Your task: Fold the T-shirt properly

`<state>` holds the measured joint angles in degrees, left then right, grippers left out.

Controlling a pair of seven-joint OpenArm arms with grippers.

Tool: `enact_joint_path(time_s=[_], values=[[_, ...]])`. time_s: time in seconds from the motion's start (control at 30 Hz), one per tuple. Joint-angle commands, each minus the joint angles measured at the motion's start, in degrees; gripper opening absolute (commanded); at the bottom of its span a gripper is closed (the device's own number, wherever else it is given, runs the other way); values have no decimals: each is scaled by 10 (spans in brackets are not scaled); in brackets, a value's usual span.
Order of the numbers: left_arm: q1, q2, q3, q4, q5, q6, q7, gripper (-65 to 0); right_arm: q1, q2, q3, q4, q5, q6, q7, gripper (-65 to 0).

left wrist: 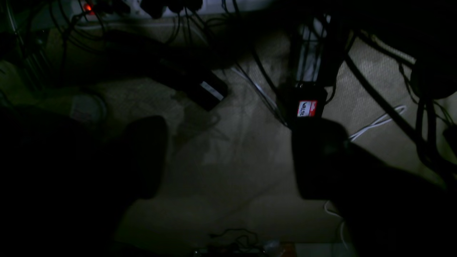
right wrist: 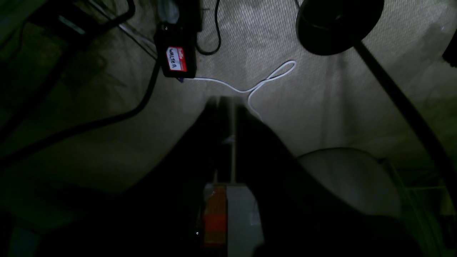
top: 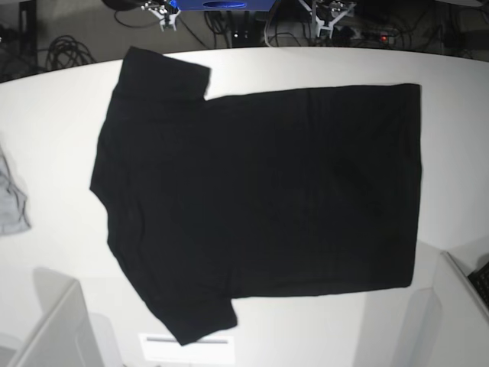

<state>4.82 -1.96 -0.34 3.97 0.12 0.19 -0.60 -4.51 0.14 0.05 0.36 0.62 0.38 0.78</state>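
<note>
The black T-shirt (top: 260,202) lies spread flat on the white table (top: 53,122) in the base view, plain side up, with its sleeves at the left and its hem at the right. Both grippers show in part at the top edge of the base view. In the dim left wrist view my left gripper (left wrist: 228,160) is open and empty, its two dark fingers wide apart over a carpeted floor. In the right wrist view my right gripper (right wrist: 225,107) is shut with nothing between its fingers, also over the floor. The shirt shows in neither wrist view.
A small grey cloth (top: 11,202) lies at the table's left edge. Grey panels stand at the bottom left (top: 50,329) and bottom right (top: 458,306). The floor holds cables, a labelled black box (right wrist: 176,59) and a white cord (right wrist: 264,80).
</note>
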Motion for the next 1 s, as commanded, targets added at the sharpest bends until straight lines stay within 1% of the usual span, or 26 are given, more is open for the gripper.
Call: enact_joint_path(time_s=[0.0,0.03,0.1,0.13,0.33,0.4,0.53,0.57,0.7,0.9,0.97], values=[[5,-1,-1,-1,0,2,3,-285,-3,3,2,-1,-1,-4,-5,-650],[5,-1,-1,-1,0,2,3,-397,-3,3,2,-1,-1,-4,-5,-650],[5,-1,-1,-1,0,2,3,-640,-4,3,2,-1,-1,-4,-4,-650],[5,-1,-1,-1,-1,2,3,-650,-4,3,2,-1,-1,-4,-4,-650],[5,-9,-1,-1,-1,2,1,-650,-26,4,-1,51,-3,-4,-4,-650],[5,-10,-1,0,-1,2,1,-650,-37,11,-1,72,-3,-4,-4,-650],[18,-25,3,19,-1,1,0,-650,-62,14,0,117,-3,-4,-4,-650],[30,-27,5,43,4,1,-6,-650,-70,15,2,130,-2,-4,-4,-650],[107,-39,6,144,5,1,-65,-650,-112,16,2,194,-3,-4,-3,-650],[169,-52,6,180,6,1,-116,-650,-191,16,3,307,-1,-4,-3,-650],[194,-60,6,197,6,1,-144,-650,-224,16,3,362,-1,-4,-3,-650]])
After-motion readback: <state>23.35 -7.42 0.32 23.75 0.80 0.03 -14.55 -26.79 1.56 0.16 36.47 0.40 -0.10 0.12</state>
